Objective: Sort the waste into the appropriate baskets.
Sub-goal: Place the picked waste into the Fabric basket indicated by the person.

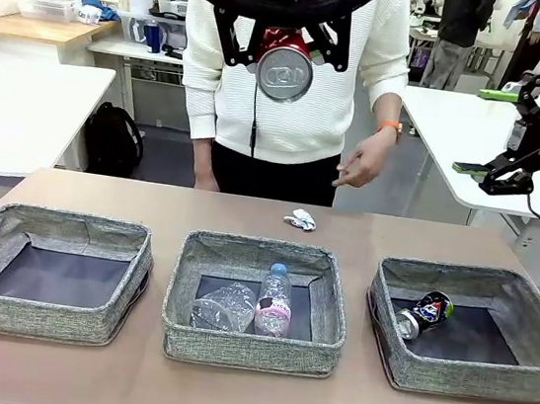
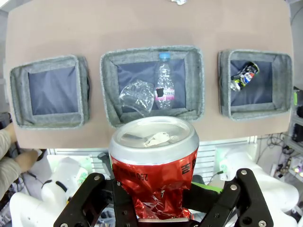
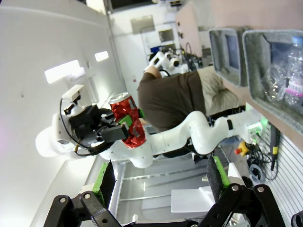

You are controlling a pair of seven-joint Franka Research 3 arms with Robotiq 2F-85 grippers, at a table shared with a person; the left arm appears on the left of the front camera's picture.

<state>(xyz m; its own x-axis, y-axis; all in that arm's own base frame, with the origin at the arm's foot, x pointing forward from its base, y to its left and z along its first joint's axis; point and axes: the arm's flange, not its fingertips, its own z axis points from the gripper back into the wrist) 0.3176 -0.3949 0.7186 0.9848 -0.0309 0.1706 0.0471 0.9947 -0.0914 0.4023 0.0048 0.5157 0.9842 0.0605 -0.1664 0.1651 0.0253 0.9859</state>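
Holding the red can (image 1: 286, 65) high above the table (image 1: 225, 395), my left gripper (image 2: 154, 201) is clamped tight on its crumpled body, top end pointing sideways. I judge the step in hand to be carrying this can to its basket. The black can (image 1: 425, 312) lies in the right basket (image 1: 525, 380), so I reckon that is where this one belongs. The next move calls for a swing to my right, a descent over that basket, and only then a release, low enough that the can doesn't bounce out over the soft wall.

The middle basket (image 1: 251, 349) has both bottles: the labelled bottle (image 1: 275, 302) and the bare bottle (image 1: 223, 307). The left basket (image 1: 41, 316) has nothing in it. The wad (image 1: 300, 219) lies on the table beyond the middle basket, below the person's hand (image 1: 363, 162).

My right gripper (image 1: 479, 130) hangs wide open and unladen above the right side. It could crowd my path.
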